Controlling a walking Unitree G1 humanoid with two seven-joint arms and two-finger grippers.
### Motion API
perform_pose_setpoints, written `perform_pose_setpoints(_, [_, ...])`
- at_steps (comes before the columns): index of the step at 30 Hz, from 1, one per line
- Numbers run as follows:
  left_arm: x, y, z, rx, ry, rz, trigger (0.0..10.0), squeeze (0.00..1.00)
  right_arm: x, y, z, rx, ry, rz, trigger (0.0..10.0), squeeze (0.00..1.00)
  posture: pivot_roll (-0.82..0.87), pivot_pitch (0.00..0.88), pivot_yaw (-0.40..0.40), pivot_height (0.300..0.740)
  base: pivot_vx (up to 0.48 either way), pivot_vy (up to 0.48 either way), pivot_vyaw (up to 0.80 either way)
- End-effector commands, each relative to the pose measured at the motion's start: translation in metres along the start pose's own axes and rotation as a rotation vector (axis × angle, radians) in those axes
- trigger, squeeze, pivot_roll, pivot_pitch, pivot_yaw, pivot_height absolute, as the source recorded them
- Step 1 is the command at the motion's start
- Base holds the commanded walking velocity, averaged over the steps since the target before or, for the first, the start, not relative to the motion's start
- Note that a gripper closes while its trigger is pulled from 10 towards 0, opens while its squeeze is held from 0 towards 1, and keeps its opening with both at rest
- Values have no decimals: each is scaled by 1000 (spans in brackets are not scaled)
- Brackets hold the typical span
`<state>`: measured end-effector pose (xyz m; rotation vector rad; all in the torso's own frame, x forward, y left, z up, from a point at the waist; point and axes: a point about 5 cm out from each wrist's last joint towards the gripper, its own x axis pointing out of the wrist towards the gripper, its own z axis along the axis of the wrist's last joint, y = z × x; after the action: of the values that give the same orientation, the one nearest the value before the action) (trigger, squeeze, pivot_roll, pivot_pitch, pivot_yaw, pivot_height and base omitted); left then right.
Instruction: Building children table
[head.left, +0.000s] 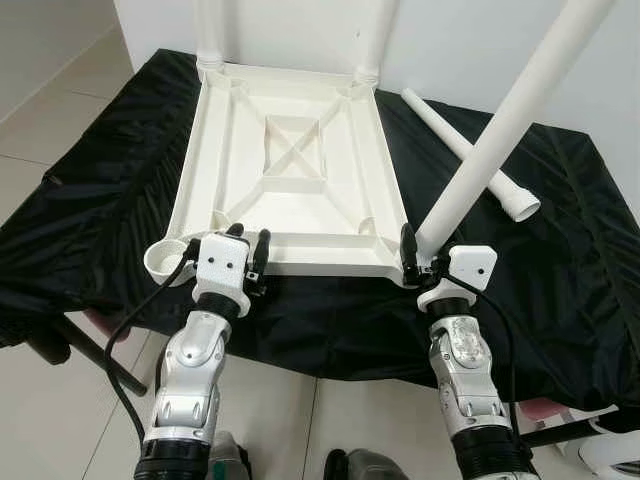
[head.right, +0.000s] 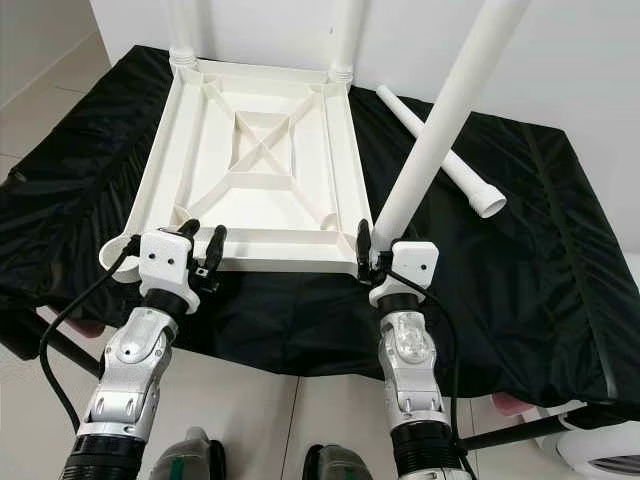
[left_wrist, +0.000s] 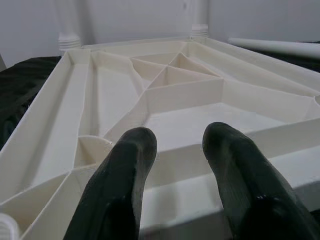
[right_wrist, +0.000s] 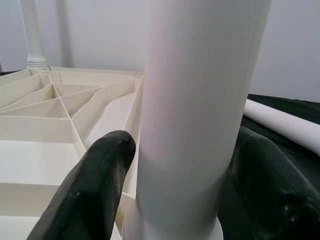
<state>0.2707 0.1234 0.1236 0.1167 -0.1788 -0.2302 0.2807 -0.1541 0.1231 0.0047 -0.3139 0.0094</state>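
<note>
Upturned tabletop (head.left: 290, 180) flat on black cloth (head.left: 560, 260), two legs seated at far corners, spare leg (head.left: 470, 160) lying at two o'clock. Tilted leg (head.left: 500, 130) clamped by right gripper (head.left: 420, 262) at five-o'clock corner: straighten upright, then press down. Left gripper (head.left: 250, 262), fingers parted, empty, bracing near rim at seven o'clock.

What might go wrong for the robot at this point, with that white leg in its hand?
The right gripper holds a table leg tilted at the near right corner of the upside-down tabletop. If pushed at this slant, it may jam instead of seating. The left gripper is open at the near edge, so the tabletop might slide on the black cloth. The loose leg could roll.
</note>
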Motion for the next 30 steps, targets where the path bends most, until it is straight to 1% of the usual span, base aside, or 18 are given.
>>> perform_pose_setpoints(1, [-3,5,-5,0,18,115,10000,0,-1,-3,-2,-7,12,-12,10000,0,40,40,-71,740,0,0,0])
perform_pose_setpoints(30, [-2,3,-8,9,35,117,10000,0,-3,-4,-2,-12,14,-10,10000,0,35,39,-69,740,0,0,0])
